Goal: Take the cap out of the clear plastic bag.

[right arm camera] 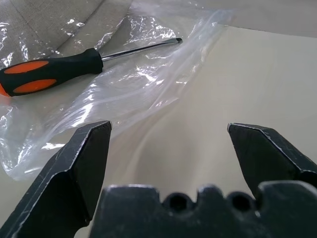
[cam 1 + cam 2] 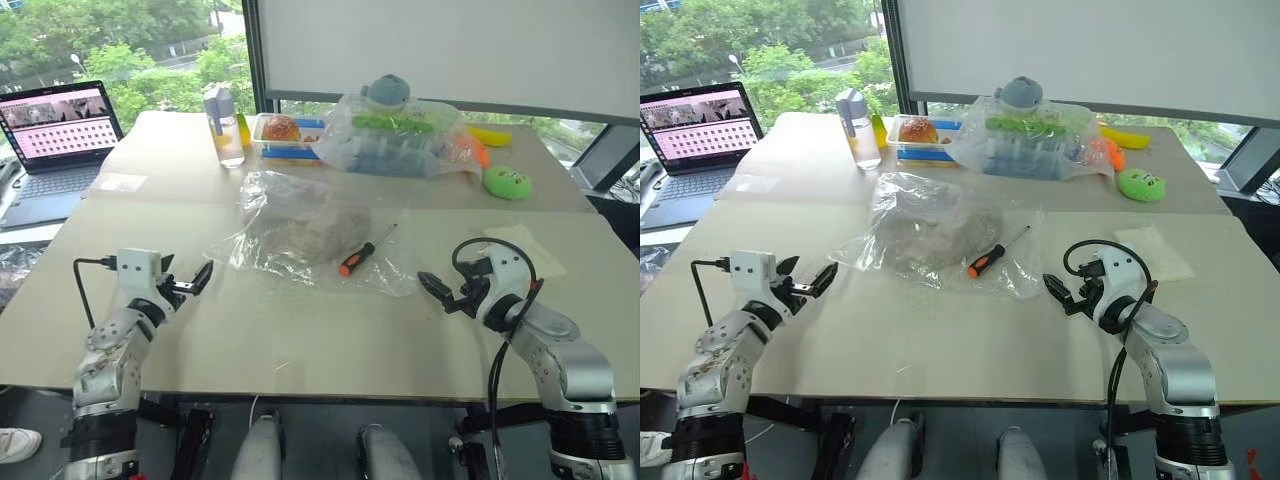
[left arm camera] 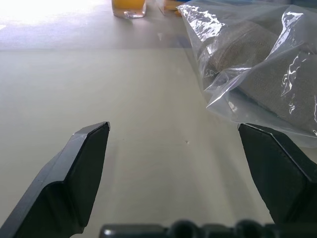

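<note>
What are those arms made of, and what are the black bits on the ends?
Each arm is built of rounded silver-grey metal segments, darker at the joints. The left gripper and the right gripper each end in two black, wedge-shaped jaws. A white boxy block sits on each wrist, and a thin black cable loops out of each one.

A soft beige-grey fabric cap is seen through a transparent crinkled plastic bag, on which an orange-and-black-handled screwdriver is laid, upon a cream table.
</note>
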Controlling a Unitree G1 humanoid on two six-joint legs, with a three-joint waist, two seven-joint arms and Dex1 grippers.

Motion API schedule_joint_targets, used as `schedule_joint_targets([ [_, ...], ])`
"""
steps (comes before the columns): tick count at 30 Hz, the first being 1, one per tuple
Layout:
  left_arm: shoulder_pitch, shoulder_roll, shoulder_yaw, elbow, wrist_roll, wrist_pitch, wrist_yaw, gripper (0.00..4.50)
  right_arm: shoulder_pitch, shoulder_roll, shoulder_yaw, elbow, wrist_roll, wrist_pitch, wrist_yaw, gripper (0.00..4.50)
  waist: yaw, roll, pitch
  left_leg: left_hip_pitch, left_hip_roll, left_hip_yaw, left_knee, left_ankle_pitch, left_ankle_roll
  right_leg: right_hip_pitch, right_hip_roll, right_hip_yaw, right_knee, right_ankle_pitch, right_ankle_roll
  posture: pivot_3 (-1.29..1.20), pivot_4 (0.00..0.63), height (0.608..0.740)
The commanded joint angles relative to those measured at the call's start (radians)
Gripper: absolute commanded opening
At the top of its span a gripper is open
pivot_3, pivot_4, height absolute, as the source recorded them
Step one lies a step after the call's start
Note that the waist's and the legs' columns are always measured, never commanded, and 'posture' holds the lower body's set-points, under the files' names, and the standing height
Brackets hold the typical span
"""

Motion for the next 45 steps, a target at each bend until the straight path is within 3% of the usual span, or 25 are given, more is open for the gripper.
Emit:
schedule_joint_targets([
  [1, -0.052, 0.075, 0.047, -0.047, -0.051, 0.024, -0.047, 4.46, -0.010, -0.058, 0.002, -0.067, 0.036, -0.001, 0.089, 4.50, -0.001, 0.000, 0.000, 0.000, 0.000, 0.000, 0.000, 0.000, 0.000, 0.000, 0.000, 0.000, 0.000, 0.000, 0.000, 0.00, 0.150, 0.740],
  [4, -0.143, 0.194, 0.118, -0.059, -0.229, 0.112, -0.222, 4.46, -0.049, -0.200, -0.020, -0.089, 0.129, 0.072, 0.266, 4.50, 0.000, -0.004, 0.005, -0.002, 0.000, 0.000, 0.000, 0.000, 0.000, -0.003, 0.000, 0.000, 0.002, 0.000, 0.000, 0.00, 0.150, 0.740],
  [7, -0.158, 0.312, 0.056, -0.091, -0.250, 0.182, -0.344, 4.46, -0.158, -0.236, 0.009, -0.079, 0.160, 0.116, 0.285, 4.50, -0.009, -0.003, 0.003, 0.001, 0.001, 0.000, 0.000, 0.000, 0.000, -0.002, 0.000, 0.000, -0.001, 0.000, 0.000, 0.00, 0.150, 0.740],
  [12, -0.172, 0.434, 0.005, -0.177, -0.302, 0.284, -0.458, 4.46, -0.371, -0.156, 0.162, -0.066, 0.064, 0.193, 0.163, 4.50, -0.025, -0.004, 0.004, 0.001, 0.001, 0.003, -0.002, 0.000, 0.000, -0.002, -0.001, 0.001, -0.002, 0.000, -0.001, 0.00, 0.150, 0.740],
  [14, -0.173, 0.463, -0.019, -0.207, -0.299, 0.305, -0.485, 4.46, -0.453, -0.072, 0.167, -0.058, 0.083, 0.347, 0.067, 4.50, -0.029, -0.005, 0.004, -0.001, 0.003, 0.002, -0.002, 0.000, 0.000, -0.005, 0.001, 0.001, 0.001, 0.001, -0.001, 0.00, 0.150, 0.740],
  [20, -0.191, 0.471, -0.064, -0.260, -0.283, 0.314, -0.488, 4.46, -0.597, 0.239, 0.126, 0.117, 0.051, 0.592, -0.183, 4.50, -0.031, -0.005, 0.004, -0.001, 0.003, 0.002, -0.002, 0.000, 0.000, -0.004, 0.001, 0.001, 0.001, 0.004, -0.008, 0.00, 0.150, 0.740],
  [23, -0.197, 0.463, -0.079, -0.285, -0.290, 0.320, -0.485, 4.46, -0.589, 0.283, 0.164, 0.184, 0.007, 0.585, -0.222, 4.50, -0.022, -0.005, 0.004, -0.002, 0.003, 0.002, -0.002, 0.000, 0.000, -0.004, 0.001, 0.000, 0.001, 0.004, -0.008, 0.00, 0.150, 0.740],
  [30, -0.196, 0.449, -0.105, -0.314, -0.282, 0.316, -0.478, 4.46, -0.621, 0.398, 0.051, 0.288, 0.000, 0.643, -0.324, 4.50, -0.023, -0.005, 0.004, -0.001, 0.003, 0.002, -0.002, 0.000, 0.000, -0.004, 0.002, 0.000, 0.003, 0.005, -0.008, 0.00, 0.150, 0.740],
  [37, -0.188, 0.419, -0.127, -0.315, -0.258, 0.301, -0.458, 4.46, -0.655, 0.529, 0.021, 0.457, -0.022, 0.535, -0.378, 4.50, -0.037, -0.005, 0.004, -0.001, 0.007, 0.002, -0.002, 0.000, 0.001, -0.004, 0.006, 0.000, 0.003, 0.004, -0.008, 0.00, 0.150, 0.740],
  [44, -0.178, 0.406, -0.142, -0.320, -0.223, 0.294, -0.434, 4.46, -0.666, 0.533, 0.058, 0.499, -0.057, 0.487, -0.378, 4.50, -0.037, -0.004, 0.003, 0.001, 0.017, 0.002, -0.002, 0.000, 0.001, -0.004, 0.015, 0.000, 0.002, 0.004, -0.009, 0.00, 0.150, 0.740],
  [45, -0.179, 0.402, -0.142, -0.325, -0.225, 0.298, -0.430, 4.49, -0.658, 0.524, 0.070, 0.505, -0.071, 0.475, -0.378, 4.24, -0.037, -0.004, 0.003, 0.002, 0.017, 0.002, -0.002, 0.000, 0.001, -0.004, 0.015, 0.000, 0.003, 0.004, -0.009, 0.00, 0.150, 0.740],
])
